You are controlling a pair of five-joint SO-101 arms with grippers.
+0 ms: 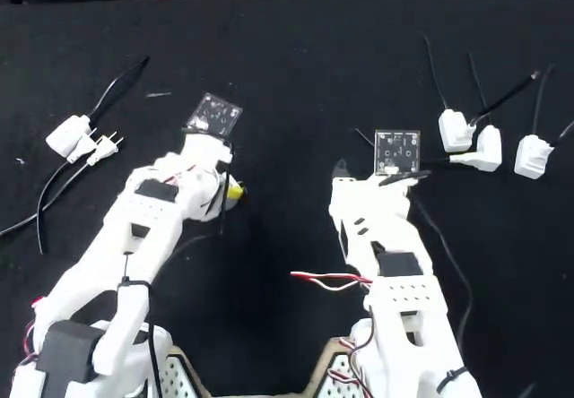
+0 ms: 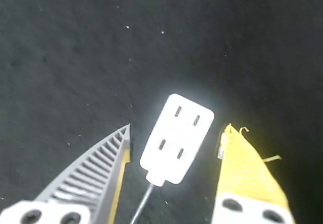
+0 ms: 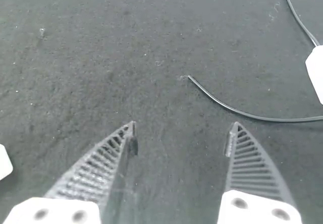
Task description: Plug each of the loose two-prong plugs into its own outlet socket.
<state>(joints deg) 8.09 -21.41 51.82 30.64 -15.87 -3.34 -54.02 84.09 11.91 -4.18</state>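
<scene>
- On the black counter (image 1: 287, 48), the job looks well along, though the outlet block (image 2: 174, 143) under the left arm shows all four slots bare, with nothing plugged in.
- Toward the far left edge, a two-prong plug (image 1: 105, 147) lies loose with its prongs exposed, just beside a white block (image 1: 67, 134), and black cords trail from both.
- Over on the right side sit three white corded pieces (image 1: 485, 149), two of them close together and the third a little apart. Each of them is already a mated plug and outlet.
- By that reckoning, only the loose plugs at the far left are left to be picked up, lined up and pushed home.
- At the left arm's tip, the left claw (image 2: 176, 128) is spread wide and holds nothing. One grey finger and one yellow-taped finger flank the outlet block, which lies flat between the tips, apparently untouched, with its cord running back toward the wrist.
- From its base at the near edge, the left arm stretches forward and angles inward, its wrist tipped down over the block.
- Beside it, the right arm reaches straight ahead toward the middle of the counter.
- The right claw (image 3: 183, 126) is also open wide and empty, poised above bare cloth.
- Just beyond its tips curves a thin black cord (image 3: 237, 111), running to one of the white pieces on the right.
</scene>
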